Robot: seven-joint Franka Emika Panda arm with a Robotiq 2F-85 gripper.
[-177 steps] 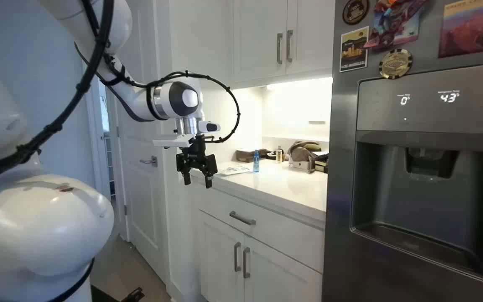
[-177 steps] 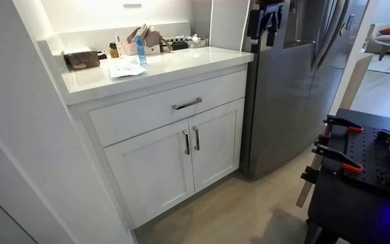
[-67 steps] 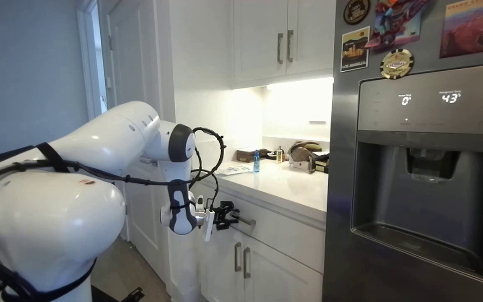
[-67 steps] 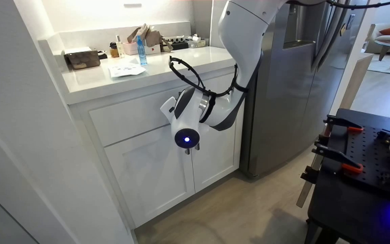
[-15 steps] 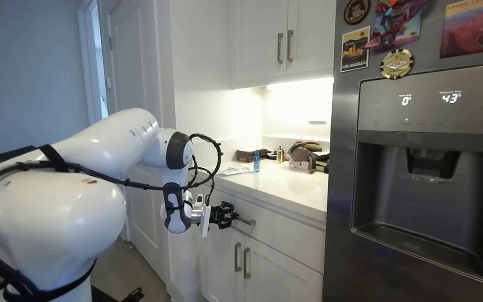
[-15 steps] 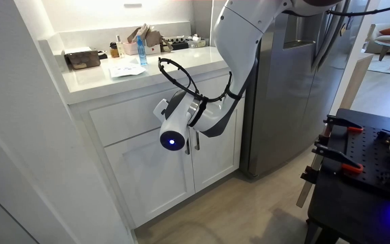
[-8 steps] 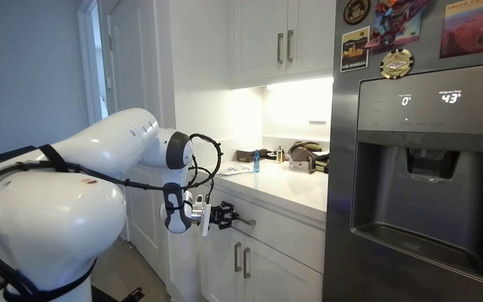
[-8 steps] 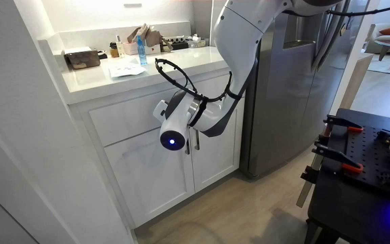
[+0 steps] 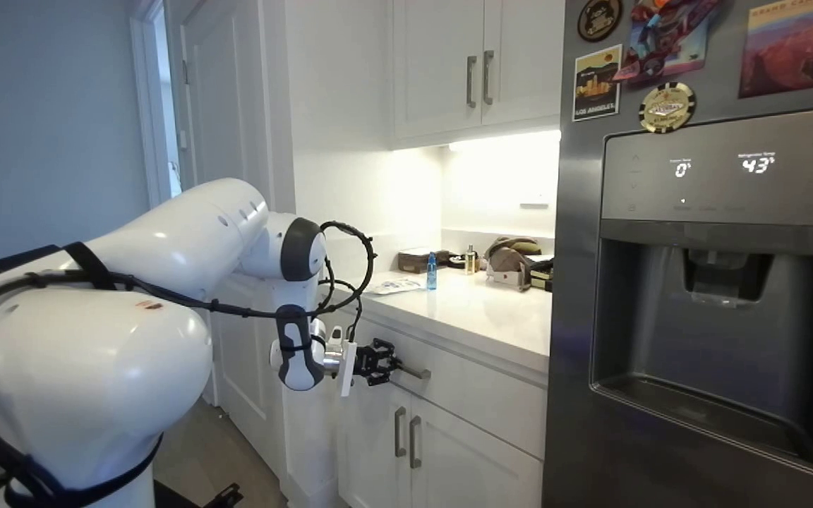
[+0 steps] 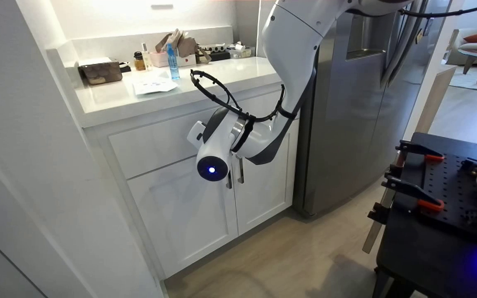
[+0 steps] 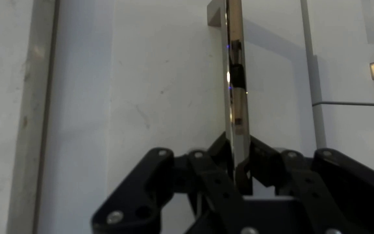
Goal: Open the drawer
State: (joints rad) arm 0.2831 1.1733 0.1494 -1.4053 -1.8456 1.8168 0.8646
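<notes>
Clamped with the gripper (image 9: 396,363) around just 1 end of the bar handle (image 9: 415,371), at left in an exterior view, so could well slide off lengthwise under a hard pull, given such smooth-looking metal. Farther right, with most of the drawer (image 9: 478,396) reaching away below the countertop (image 9: 477,317) and not yet open, might skew and bind from being tugged off-centre by that end hold, not straight out.

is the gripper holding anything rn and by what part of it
The drawer, by its silver bar handle: the gripper pinches it near the end farther from the fridge.
</notes>
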